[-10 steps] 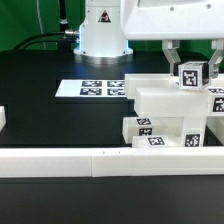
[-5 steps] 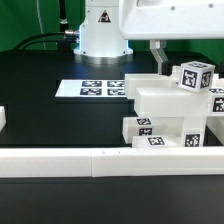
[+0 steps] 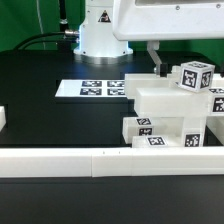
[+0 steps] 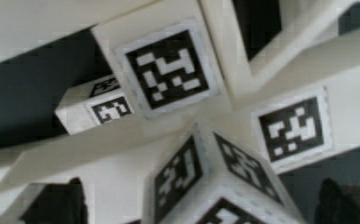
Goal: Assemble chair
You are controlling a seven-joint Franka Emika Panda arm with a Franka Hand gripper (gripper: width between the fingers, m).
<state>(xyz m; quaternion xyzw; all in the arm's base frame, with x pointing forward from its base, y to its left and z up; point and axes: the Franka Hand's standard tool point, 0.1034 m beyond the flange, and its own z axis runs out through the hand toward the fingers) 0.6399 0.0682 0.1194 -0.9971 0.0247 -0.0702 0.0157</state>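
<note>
- Right now the gripper (image 4: 196,204) hangs with its jaws spread wide and nothing gripped. In the exterior view one finger (image 3: 157,60) stands clear of the parts, with dark background showing beside it.
- Loose parts of the chair (image 3: 165,104) are heaped on the black table (image 3: 50,125), just beside the marker board (image 3: 95,88) on the exterior view's right. The nearest part looks to touch or overlap that board's corner, though I cannot tell which.
- Topmost, and farther from the marker board than the finger, sits a small cube-shaped block. It is tilted, has tags on its faces, and rests on the parts beneath.
- Judged by look, these parts are stiff moulded plastic, probably light for their bulk and not fragile. Nothing here should bend or squash under the jaws.
- Matte faces should give fair friction, yet they are smooth and flat, so a skewed pinch could let a part twist.
- Best hold, I think, is across two opposite flat sides of the block, near its middle, with the jaws square to the faces. The tilt means the wrist must match that angle first.
- Heaped parts lean on one another, so lifting one may shift its neighbours.
- Up close, the wrist view shows tagged parts crossing below the jaws, but I cannot tell which piece each belongs to.
</note>
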